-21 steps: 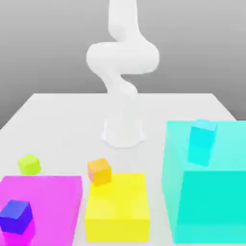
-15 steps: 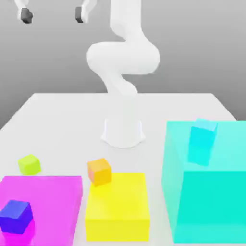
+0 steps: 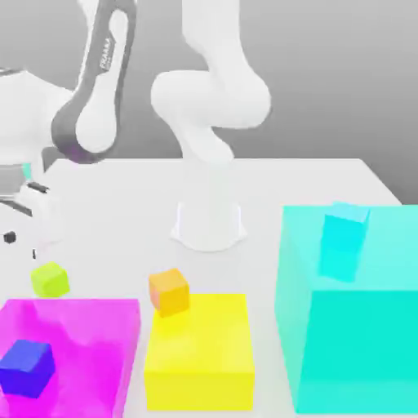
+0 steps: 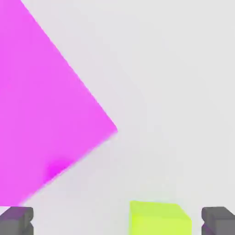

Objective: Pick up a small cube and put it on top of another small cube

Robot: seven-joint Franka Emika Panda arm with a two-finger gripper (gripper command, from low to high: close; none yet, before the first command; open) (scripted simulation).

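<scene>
The small lime cube (image 3: 50,279) sits on the white table at the exterior view's left, just behind the big magenta block (image 3: 73,343). On that block's near left corner rests the small dark blue cube (image 3: 27,367). My gripper (image 3: 20,241) hangs low at the exterior view's left edge, a little above and behind the lime cube. In the hand view the two dark fingertips (image 4: 16,220) stand far apart and the gripper (image 4: 117,221) is open. The lime cube (image 4: 159,218) lies between them, nearer one finger and touching neither. The magenta block (image 4: 46,114) is beside it.
A small orange cube (image 3: 169,291) leans at the back edge of the big yellow block (image 3: 198,351). A big cyan block (image 3: 351,318) with a small cyan cube (image 3: 343,241) on it stands at the exterior view's right. The arm's base (image 3: 210,220) is mid-table.
The arm has swung down from the top of the exterior view to the left side, bringing the hand low over the lime cube. No cube has moved.
</scene>
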